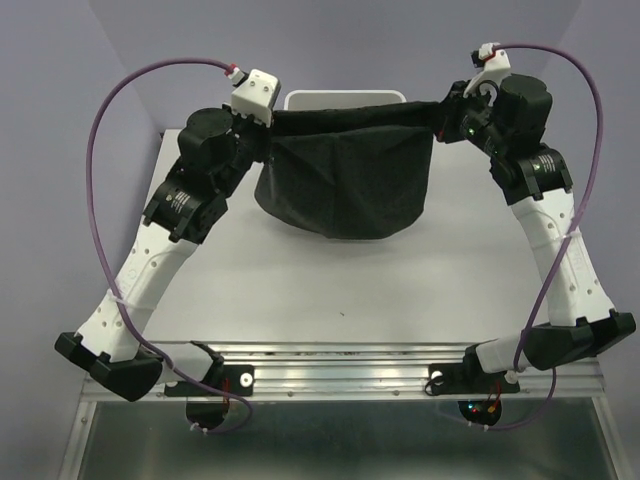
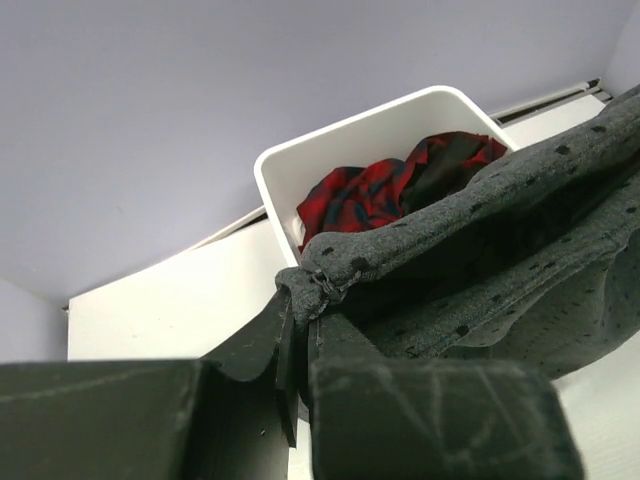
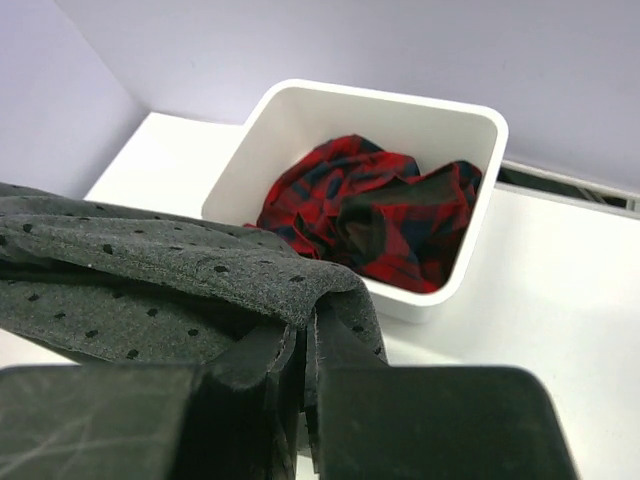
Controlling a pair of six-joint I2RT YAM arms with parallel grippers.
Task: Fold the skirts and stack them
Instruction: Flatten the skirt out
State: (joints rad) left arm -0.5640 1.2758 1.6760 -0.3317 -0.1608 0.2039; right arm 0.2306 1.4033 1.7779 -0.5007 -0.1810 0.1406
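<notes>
Presently, your left tool (image 2: 303, 325) and right tool (image 3: 308, 345) are each clamped on a top corner of the grey skirt (image 1: 345, 185), stretched between them above the surface (image 1: 330, 290). Beyond, the plaid skirt (image 3: 370, 215) lies crumpled in the white tub (image 3: 290, 130).

Obstacle 1: grey skirt (image 1: 345, 190), taut between my left fingers (image 2: 250, 350) and right fingers (image 3: 255, 372), curtains far tabletop (image 1: 340, 300). Obstacle 2: white tub (image 1: 345, 96) behind it, plaid skirt (image 3: 370, 215) inside. Free passage: near tabletop.
</notes>
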